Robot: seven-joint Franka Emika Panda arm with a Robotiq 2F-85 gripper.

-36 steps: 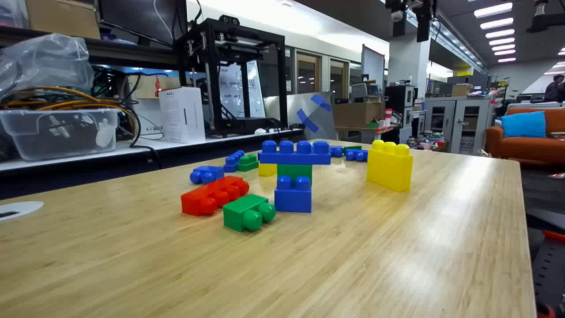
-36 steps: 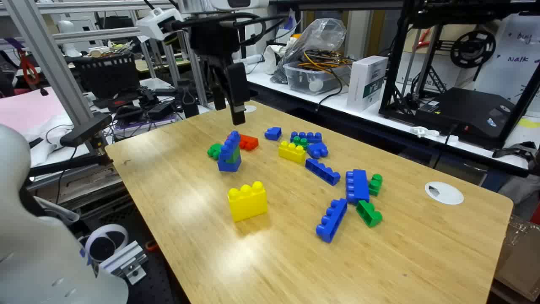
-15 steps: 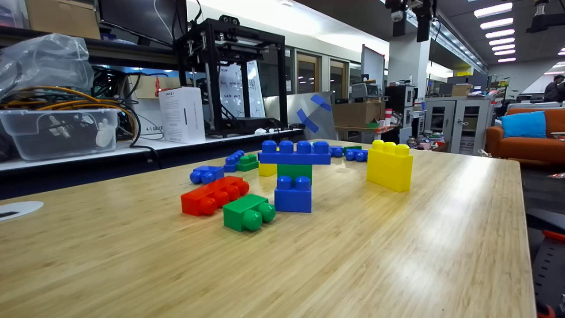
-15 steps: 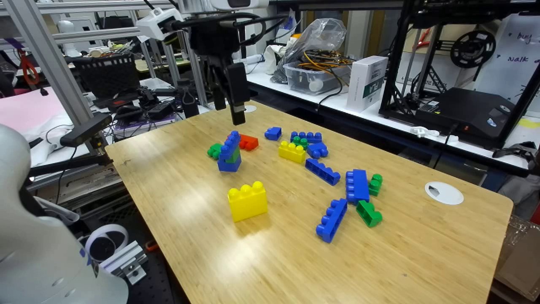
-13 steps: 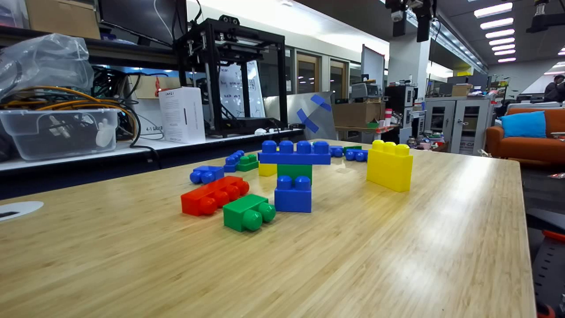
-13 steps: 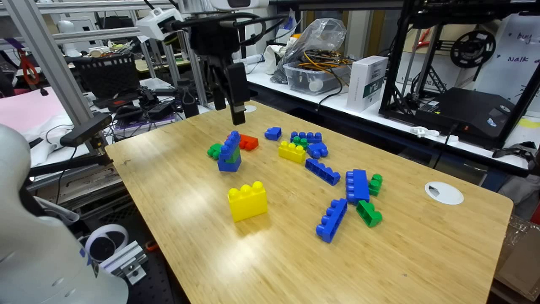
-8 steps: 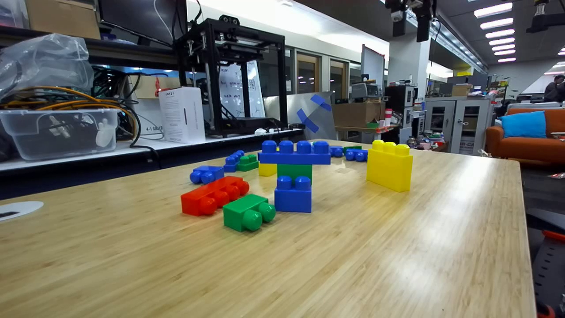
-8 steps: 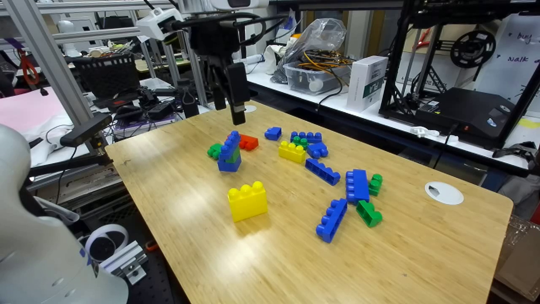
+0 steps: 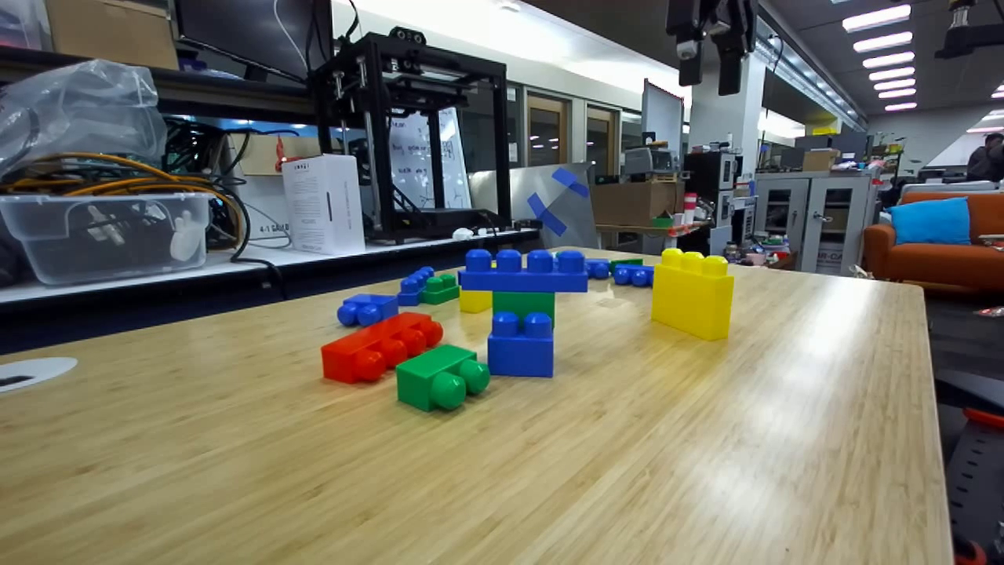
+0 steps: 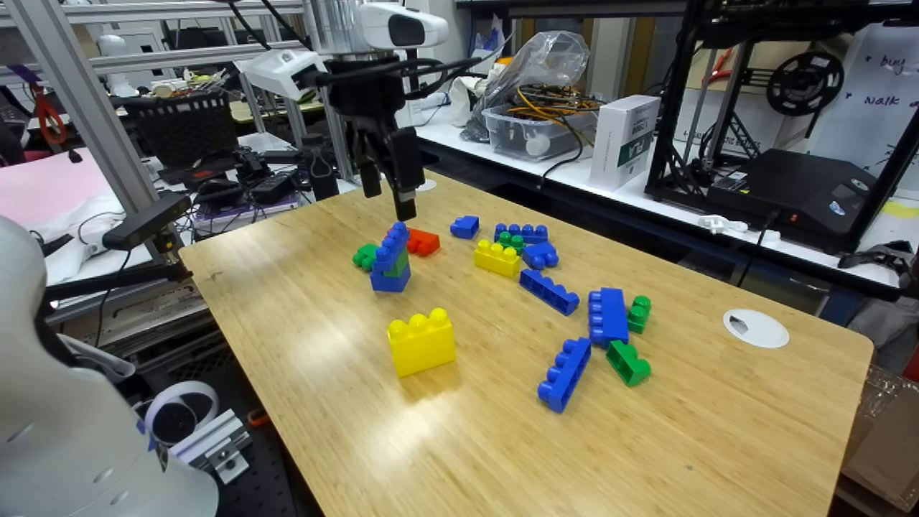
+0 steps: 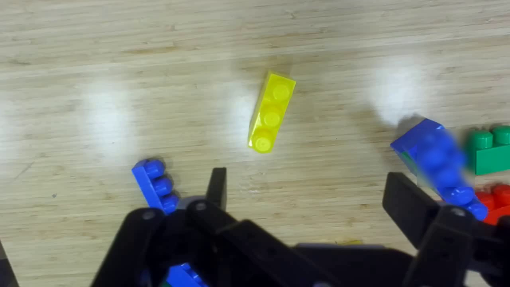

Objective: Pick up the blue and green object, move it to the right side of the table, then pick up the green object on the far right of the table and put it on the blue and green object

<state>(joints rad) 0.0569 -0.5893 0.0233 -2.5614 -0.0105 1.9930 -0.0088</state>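
1. Blue and green stack (image 9: 523, 304) upright on table (image 9: 667, 455); green block (image 9: 427, 380) on its side just beside it, contact unclear.
2. Red block (image 9: 376, 351), also on its side, close by that green one.
3. Tall yellow block (image 10: 421, 346) stands well apart from the stack.
4. Stack's studs point up; long axis of top brick (image 9: 523, 281) runs left-right in an exterior view, diagonal in the wrist view.
5. Gripper (image 11: 307, 193) hangs above the table, fingers spread wide.

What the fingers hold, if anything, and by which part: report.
Nothing: the fingers are spread apart, and the blue and green object stands on the table.
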